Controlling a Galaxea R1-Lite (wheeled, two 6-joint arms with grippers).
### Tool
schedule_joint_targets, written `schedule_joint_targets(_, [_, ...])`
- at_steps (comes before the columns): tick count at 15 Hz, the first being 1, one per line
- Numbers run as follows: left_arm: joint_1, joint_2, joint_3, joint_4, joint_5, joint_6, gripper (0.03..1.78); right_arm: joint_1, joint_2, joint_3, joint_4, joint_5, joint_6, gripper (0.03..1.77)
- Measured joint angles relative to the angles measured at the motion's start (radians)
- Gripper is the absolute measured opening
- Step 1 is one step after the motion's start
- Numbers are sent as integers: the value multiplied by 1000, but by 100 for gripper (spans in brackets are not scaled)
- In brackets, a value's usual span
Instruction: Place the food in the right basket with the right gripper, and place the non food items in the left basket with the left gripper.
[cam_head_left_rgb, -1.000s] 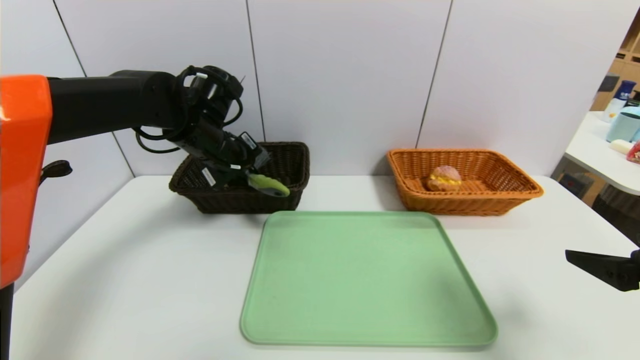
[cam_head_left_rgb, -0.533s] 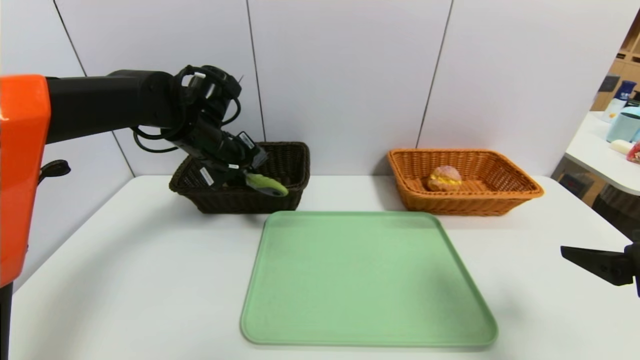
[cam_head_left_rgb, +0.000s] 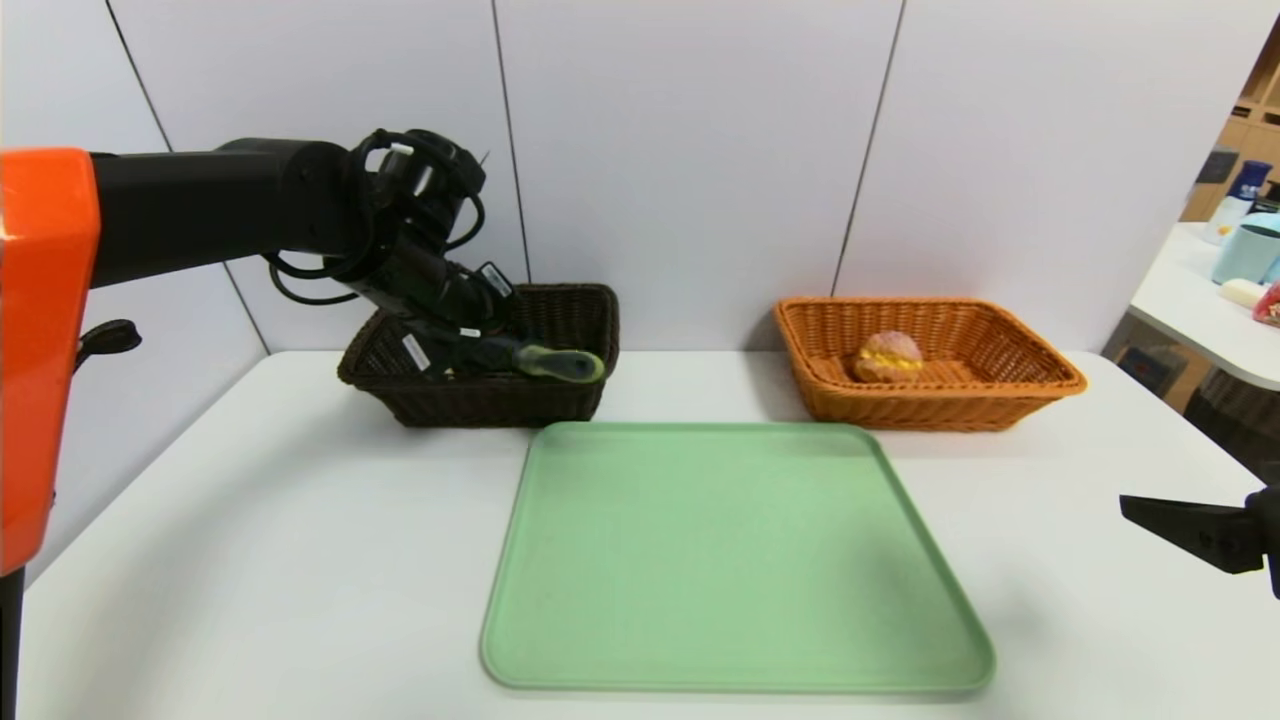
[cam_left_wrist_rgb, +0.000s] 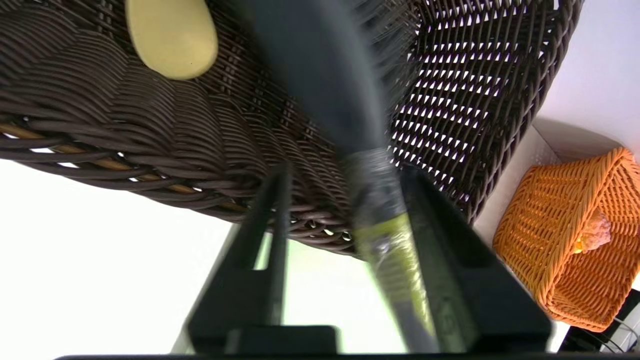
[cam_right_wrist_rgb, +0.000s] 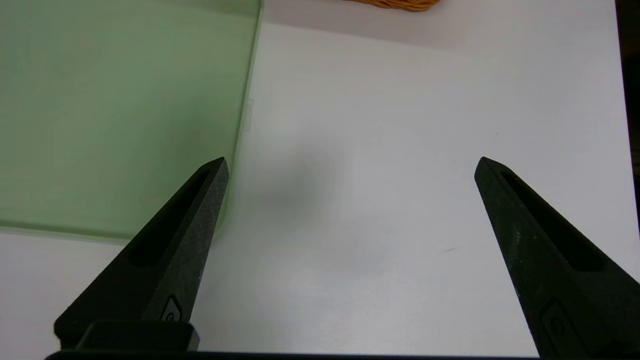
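With the brush lying across the left basket rim, handle overhanging, it could tip out onto the table. Left claw is apart, one finger beside the handle. Bun in right basket; right claw wide apart, parked.

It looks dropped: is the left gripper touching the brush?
Cannot tell. Left wrist view: the brush runs beside one left gripper finger; neither gap nor contact shows plainly.

No readable text, white labels on the left gripper too small to read
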Motion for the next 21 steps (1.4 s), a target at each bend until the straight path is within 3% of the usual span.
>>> schedule_joint_targets(4, [0, 0, 0, -3, 0, 0, 117, 0, -4, 4, 6, 1, 0, 170])
schedule_joint_targets(8, [5, -8, 0, 2, 4, 21, 138, 0, -11, 10, 8, 1, 0, 170])
schedule_joint_targets(10, [14, -24, 0, -4, 39, 96, 145, 0, -14, 11, 8, 0, 0, 170])
schedule_joint_targets(13, [17, -53, -7, -83, 146, 236, 153, 3, -14, 12, 2, 2, 0, 170])
schedule_joint_targets(18, [17, -117, -19, -189, 160, 300, 161, 11, -16, 12, 8, 0, 0, 170])
schedule_joint_targets(21, [18, -155, -18, -204, 214, 544, 164, 11, -18, 11, 1, 0, -1, 170])
